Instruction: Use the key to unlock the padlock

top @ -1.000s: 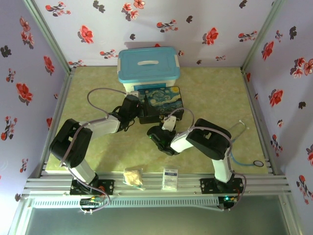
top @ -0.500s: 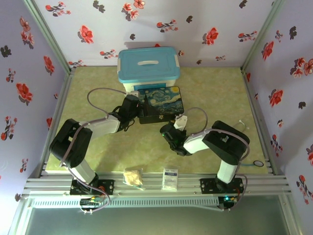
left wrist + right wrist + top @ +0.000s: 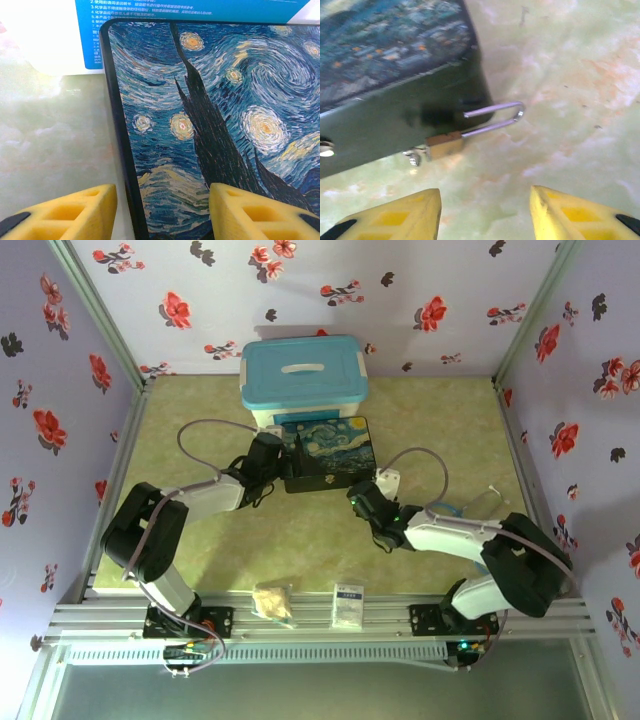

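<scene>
The padlock (image 3: 444,145) lies flat on the green marbled counter (image 3: 570,75), just beside the front wall of the Starry Night tin (image 3: 390,65), near the tin's corner. Its long axis runs almost level across the right wrist view, tilting slightly upward to the right. The brass body is at the left end, and the thin silver shackle (image 3: 510,116) points right, away from the tin's corner. A small shiny metal piece (image 3: 412,159) sits at the body's left end; I cannot tell whether it is the key.

The right end effector (image 3: 485,200) hovers near the padlock, its yellow fingers spread apart with nothing between them. The left end effector (image 3: 162,200) is also spread and empty. It straddles the tin's left rim, with one finger (image 3: 70,212) over the counter and the other over the painted lid. A blue-lidded storage box (image 3: 303,370) stands behind the tin.
</scene>
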Robot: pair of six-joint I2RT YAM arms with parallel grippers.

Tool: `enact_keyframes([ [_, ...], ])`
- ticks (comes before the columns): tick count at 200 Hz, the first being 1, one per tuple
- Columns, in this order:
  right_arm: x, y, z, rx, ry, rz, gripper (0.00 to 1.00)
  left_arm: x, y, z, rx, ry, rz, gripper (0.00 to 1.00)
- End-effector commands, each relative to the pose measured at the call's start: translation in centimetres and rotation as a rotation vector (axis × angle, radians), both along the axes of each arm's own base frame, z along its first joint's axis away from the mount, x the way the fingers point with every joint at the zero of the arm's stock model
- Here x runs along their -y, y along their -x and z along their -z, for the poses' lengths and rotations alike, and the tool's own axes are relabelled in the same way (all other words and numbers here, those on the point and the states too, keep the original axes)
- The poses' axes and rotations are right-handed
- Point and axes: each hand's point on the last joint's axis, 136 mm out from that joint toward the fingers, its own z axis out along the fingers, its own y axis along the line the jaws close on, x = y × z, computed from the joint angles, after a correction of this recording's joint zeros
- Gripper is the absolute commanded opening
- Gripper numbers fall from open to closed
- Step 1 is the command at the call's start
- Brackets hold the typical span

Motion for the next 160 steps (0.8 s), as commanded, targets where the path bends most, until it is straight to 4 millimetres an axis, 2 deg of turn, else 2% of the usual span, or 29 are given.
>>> enact_keyframes([
  [1,2.1,1.9,1.6,-0.103,0.017,0.018,0.53,-2.8,2.6,4.4,-0.149,-0.124,-0.01,0.52],
  [13,2.0,1.3,1.1,-0.094,-0.024,0.032,0.59,-2.8,2.6,4.4,-0.15,-0.118,-0.011,0.52],
  [45,0.4,-1.9,-0.1,-0.032,-0.062,0.036,0.62,-2.7,2.6,4.3,-0.15,-0.105,-0.009,0.53],
  [70,-1.4,-4.0,-0.1,-0.028,-0.054,0.027,0.64,-2.6,2.6,4.3,-0.152,-0.098,-0.008,0.53],
  [87,-1.6,-4.9,0.5,-0.028,-0.031,0.045,0.64,-2.6,2.7,4.3,-0.153,-0.091,-0.007,0.53],
  [124,-2.3,-5.5,2.1,-0.058,-0.013,0.038,0.63,-2.5,2.6,4.6,-0.158,-0.086,-0.004,0.53],
  [160,-0.8,-4.0,3.2,-0.098,0.003,0.078,0.58,-2.6,2.6,4.6,-0.159,-0.08,-0.006,0.53],
])
